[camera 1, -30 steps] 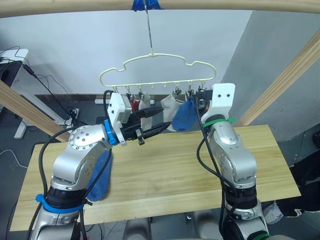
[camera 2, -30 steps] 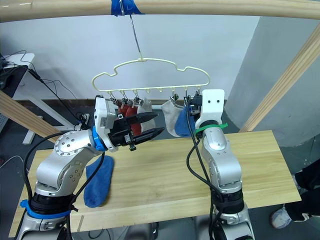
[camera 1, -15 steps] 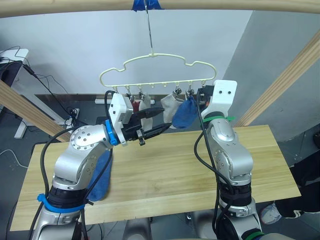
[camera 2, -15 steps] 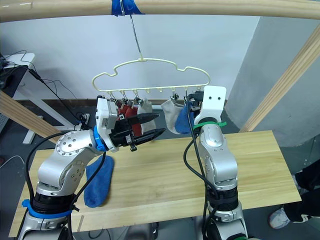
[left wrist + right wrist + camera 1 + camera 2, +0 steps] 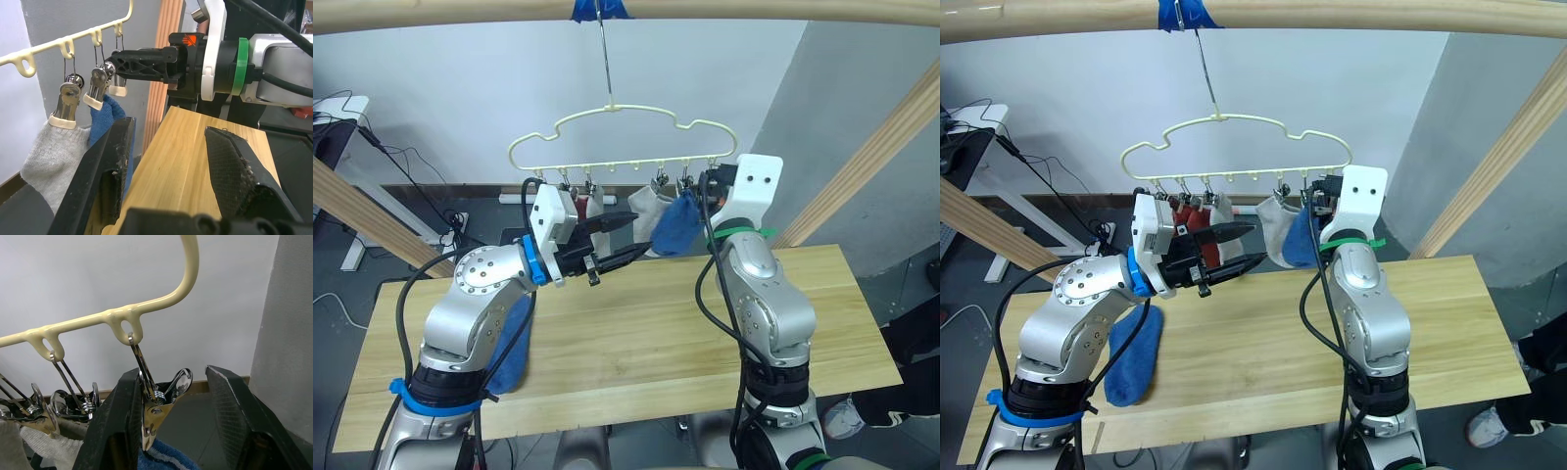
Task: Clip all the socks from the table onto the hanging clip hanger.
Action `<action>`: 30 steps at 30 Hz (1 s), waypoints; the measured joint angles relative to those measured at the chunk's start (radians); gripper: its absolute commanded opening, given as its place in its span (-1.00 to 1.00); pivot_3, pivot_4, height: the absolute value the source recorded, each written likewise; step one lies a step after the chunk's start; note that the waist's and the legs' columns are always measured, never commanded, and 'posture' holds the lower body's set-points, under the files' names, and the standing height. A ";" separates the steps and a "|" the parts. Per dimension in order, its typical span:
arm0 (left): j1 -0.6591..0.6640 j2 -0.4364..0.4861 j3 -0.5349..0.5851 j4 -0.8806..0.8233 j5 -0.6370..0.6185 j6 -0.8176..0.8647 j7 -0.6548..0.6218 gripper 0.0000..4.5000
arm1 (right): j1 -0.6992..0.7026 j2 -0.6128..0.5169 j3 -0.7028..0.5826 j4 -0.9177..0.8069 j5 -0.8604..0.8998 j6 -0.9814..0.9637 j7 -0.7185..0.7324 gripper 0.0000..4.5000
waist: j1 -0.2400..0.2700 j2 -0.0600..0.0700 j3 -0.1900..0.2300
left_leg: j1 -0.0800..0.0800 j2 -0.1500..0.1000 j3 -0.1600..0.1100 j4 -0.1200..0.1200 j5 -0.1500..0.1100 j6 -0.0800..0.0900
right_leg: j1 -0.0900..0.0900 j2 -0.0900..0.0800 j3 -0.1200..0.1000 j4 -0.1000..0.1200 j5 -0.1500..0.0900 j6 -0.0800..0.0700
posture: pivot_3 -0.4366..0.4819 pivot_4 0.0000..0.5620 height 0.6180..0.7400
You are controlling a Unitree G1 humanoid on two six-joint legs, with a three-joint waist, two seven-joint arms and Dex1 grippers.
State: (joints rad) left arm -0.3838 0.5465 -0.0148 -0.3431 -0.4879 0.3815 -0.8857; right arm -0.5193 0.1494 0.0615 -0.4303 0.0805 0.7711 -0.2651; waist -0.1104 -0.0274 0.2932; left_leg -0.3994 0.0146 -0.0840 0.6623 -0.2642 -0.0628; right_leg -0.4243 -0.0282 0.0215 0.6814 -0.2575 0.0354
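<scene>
Our right tool stands wide, its fingers either side of the end clip of the clip hanger, a blue sock beneath that clip. Our left tool also gapes wide and empty, raised above the surface. Another blue sock lies on the surface.

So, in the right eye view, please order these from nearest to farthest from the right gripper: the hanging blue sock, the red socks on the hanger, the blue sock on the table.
From the right gripper:
1. Hanging blue sock, just below it, at the hanger's right end.
2. Red socks, clipped at the hanger's left end.
3. Blue sock on the table, lying low at the table's left side, beside the left arm.
</scene>
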 measured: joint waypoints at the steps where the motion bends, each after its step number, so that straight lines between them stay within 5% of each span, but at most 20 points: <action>1: 0.000 0.000 0.000 0.000 0.000 0.000 0.000 0.14 | 0.000 0.000 0.000 0.000 0.007 -0.001 -0.001 -0.09 | 0.000 0.000 0.000 | 0.000 0.000 0.000 0.000 0.000 0.000 | 0.000 0.000 0.000 0.000 0.000 0.000 | -0.41 -0.21 1.00; 30: 0.000 -0.001 -0.018 0.008 0.003 -0.016 -0.010 0.14 | 0.000 0.001 -0.015 0.000 0.217 -0.043 -0.083 -0.09 | -0.002 0.000 0.000 | 0.000 0.000 0.000 0.000 0.000 0.000 | 0.000 0.000 0.000 0.000 0.000 0.000 | -0.42 -0.24 1.00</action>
State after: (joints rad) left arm -0.3842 0.5455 -0.0330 -0.3352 -0.4847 0.3653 -0.8960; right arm -0.5197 0.1508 0.0461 -0.4302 0.2979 0.7283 -0.3479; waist -0.1120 -0.0273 0.2928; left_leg -0.3994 0.0147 -0.0838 0.6625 -0.2641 -0.0628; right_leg -0.4243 -0.0282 0.0216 0.6818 -0.2575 0.0354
